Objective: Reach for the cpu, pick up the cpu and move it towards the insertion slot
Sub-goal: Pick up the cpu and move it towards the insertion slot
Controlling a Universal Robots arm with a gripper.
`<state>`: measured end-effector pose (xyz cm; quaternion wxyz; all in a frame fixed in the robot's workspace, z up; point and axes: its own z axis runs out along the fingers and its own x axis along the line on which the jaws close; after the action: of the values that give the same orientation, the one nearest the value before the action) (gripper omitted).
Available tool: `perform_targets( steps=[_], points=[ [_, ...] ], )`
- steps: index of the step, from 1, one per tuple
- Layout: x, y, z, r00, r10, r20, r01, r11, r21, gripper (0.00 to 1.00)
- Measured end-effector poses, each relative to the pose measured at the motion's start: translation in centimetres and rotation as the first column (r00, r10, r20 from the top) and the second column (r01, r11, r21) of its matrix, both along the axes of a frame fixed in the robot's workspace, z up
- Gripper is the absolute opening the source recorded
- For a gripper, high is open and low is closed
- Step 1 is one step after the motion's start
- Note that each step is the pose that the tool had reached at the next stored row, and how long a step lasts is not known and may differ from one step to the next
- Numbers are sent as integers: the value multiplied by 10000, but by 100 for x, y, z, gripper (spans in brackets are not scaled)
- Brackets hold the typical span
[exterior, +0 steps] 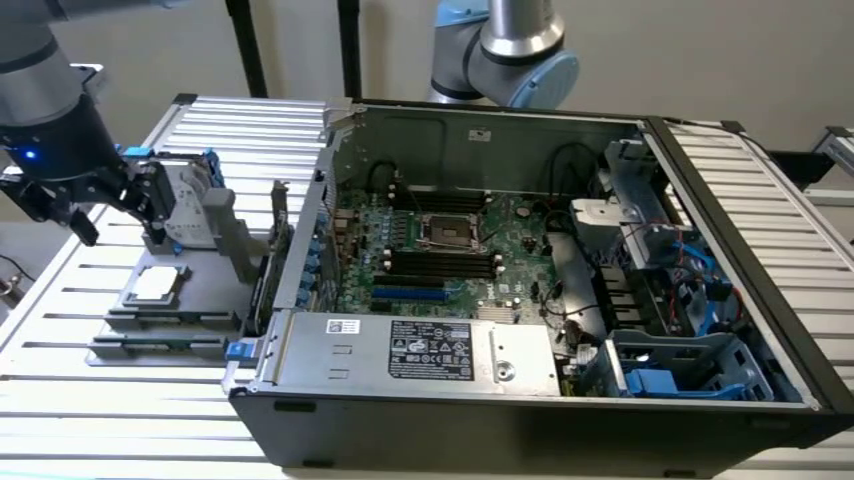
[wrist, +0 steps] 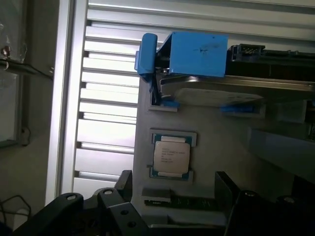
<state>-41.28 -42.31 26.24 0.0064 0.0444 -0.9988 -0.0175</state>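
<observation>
The cpu is a small square chip with a silver-grey top, lying flat in a recess of the grey holder outside the computer case. In the wrist view the cpu lies just beyond the black fingers. My gripper hangs above and behind the chip, open, with nothing between its fingers and not touching the chip. The insertion slot, a shiny metal frame around a dark centre, sits on the motherboard inside the open case, well to the exterior view's right of the gripper.
A silver hard drive in a blue frame stands upright on the holder close beside the gripper; in the wrist view the hard drive is beyond the chip. The case wall rises between holder and motherboard. A second arm stands behind the case.
</observation>
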Motion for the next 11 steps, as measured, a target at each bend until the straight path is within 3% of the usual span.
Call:
perform_targets(
  steps=[11],
  points=[
    [17, -4, -200, 9997, -242, 0, 242, 9997, 0, 77]
  ],
)
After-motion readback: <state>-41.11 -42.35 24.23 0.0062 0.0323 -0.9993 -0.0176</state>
